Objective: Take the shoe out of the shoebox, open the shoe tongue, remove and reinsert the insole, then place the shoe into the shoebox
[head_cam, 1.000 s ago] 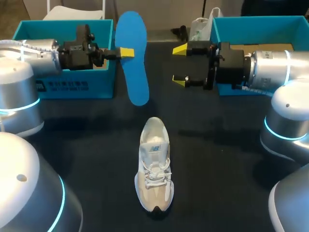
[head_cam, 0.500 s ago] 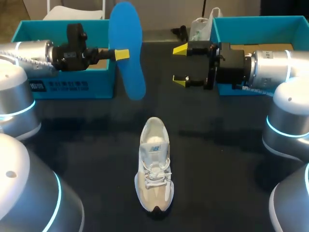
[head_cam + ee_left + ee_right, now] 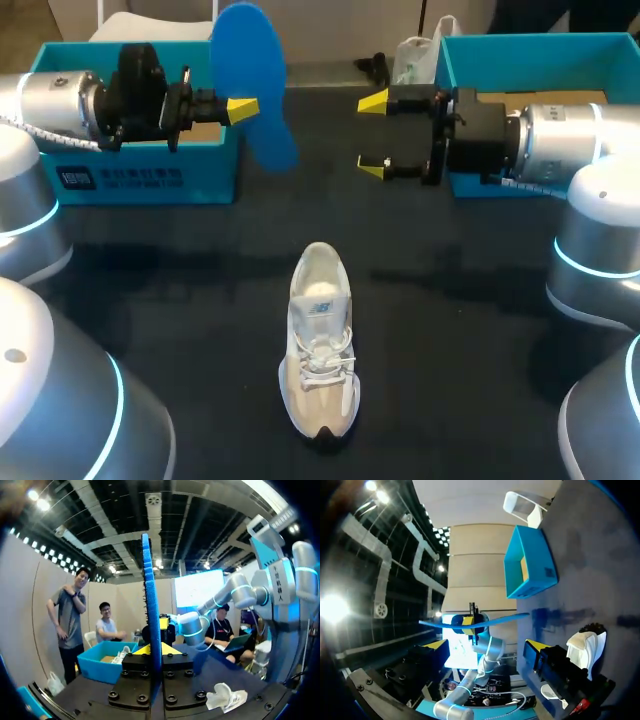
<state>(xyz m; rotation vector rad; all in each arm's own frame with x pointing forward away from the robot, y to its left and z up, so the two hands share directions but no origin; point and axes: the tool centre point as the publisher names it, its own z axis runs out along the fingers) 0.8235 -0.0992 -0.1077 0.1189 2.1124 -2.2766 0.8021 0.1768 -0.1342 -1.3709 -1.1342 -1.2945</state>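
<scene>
Head camera, fixed above and behind the robot, looks steeply down on the table [image 3: 450, 330], with the shoe [image 3: 320, 340] nearest at 6 o'clock, the left shoebox [image 3: 130, 180] at 10 and the right shoebox [image 3: 540, 45] at 2. Left wrist camera sits close behind the left gripper [image 3: 152, 652], facing edge-on along the clamped insole [image 3: 152, 605] across the table toward the right gripper [image 3: 162, 625]. Right wrist camera looks back the opposite way. All three share insole and shoe.
</scene>
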